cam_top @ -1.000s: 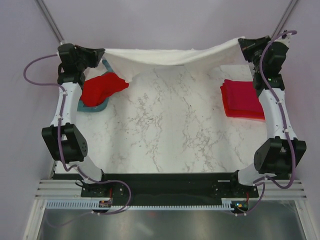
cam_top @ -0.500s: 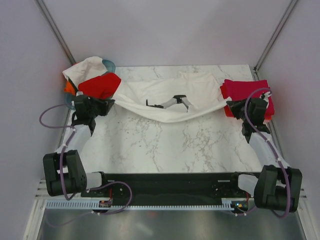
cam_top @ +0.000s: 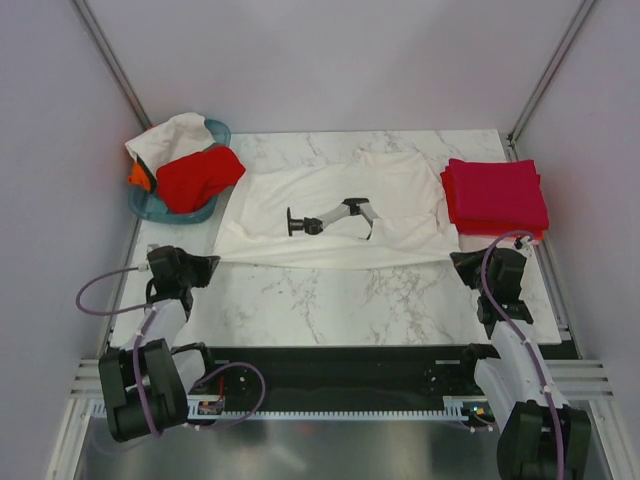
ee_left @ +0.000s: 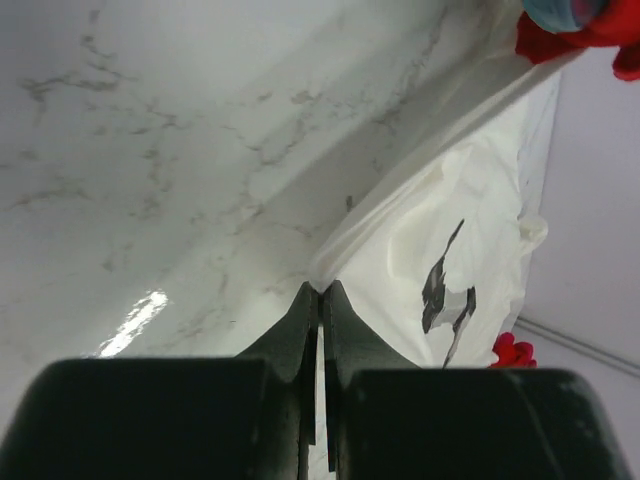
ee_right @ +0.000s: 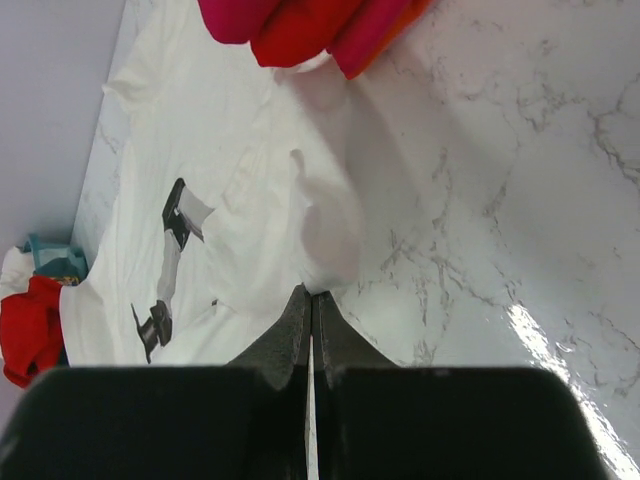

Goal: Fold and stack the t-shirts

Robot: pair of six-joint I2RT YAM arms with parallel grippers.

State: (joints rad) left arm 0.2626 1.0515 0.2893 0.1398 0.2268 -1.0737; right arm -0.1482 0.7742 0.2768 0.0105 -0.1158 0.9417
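White shirt (cam_top: 400, 195) is lying spread out on the table (cam_top: 330, 295), mid-far area, print (cam_top: 330, 216) facing up, dark grey and black. Its near hem is running in an almost straight line between the two grippers, and the cloth is looking mostly flat with a few wrinkles.

Left gripper (cam_top: 208, 267) is sitting low at the shirt's near-left corner. In the left wrist view the jaws are pressed together with the white corner pinched right at the tips, so it is gripping the shirt.

Right gripper (cam_top: 460, 262) is sitting low at the near-right corner. In the right wrist view the jaws are likewise closed tight on the white edge, and a small fold of cloth is bunching up just ahead of the tips.

Red stack (cam_top: 495, 193) is resting folded at the far right of the table, its left edge touching or just overlapping the white shirt's right side; the right wrist view is showing pink, red and a bit of orange at its edge.

Basket (cam_top: 150, 208), teal, is standing at the far-left corner. Red shirt (cam_top: 198, 176) is lying crumpled in it and spilling over the rim toward the white shirt. Orange shirt (cam_top: 138, 176) is peeking out at the basket's left side. White cloth (cam_top: 172, 133) is draping over the basket's far side.
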